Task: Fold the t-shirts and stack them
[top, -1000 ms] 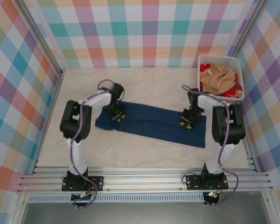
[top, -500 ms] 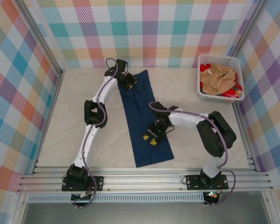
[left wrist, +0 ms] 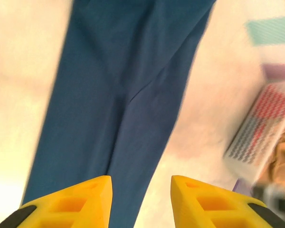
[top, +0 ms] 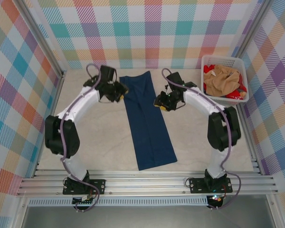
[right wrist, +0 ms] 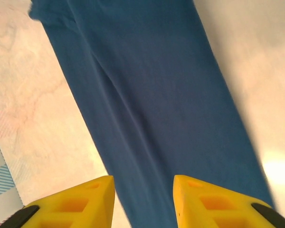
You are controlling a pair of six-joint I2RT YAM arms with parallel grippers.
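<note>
And here's the navy t-shirt [top: 149,128], laid out flat on the worktop [top: 95,137] as one long, narrow strip. It runs from the far middle of the surface down toward the near edge, angling a little to the right as it comes closer.

Up at the far end, both arms are reaching in, one on each side. The left end effector [top: 119,90] sits just beside the strip's left edge near its far end. The right end effector [top: 160,102] hangs close by the right edge, a touch nearer than its partner.

From the left wrist, the left end effector [left wrist: 140,199] shows its yellow fingers [left wrist: 80,202] parted with a clear gap. Nothing sits between them, and the navy cloth [left wrist: 128,95] stretches away below. It's the same picture on the right wrist: the right end effector [right wrist: 143,199] is partly spread and gripping nothing, and blue fabric [right wrist: 152,95] runs diagonally underneath.

Over at the far right corner stands the white basket [top: 225,99], well apart from the strip. A crumpled tan-orange shirt [top: 223,78] is heaped inside it, with a red shirt [top: 236,90] peeking out beneath at the near side.
</note>
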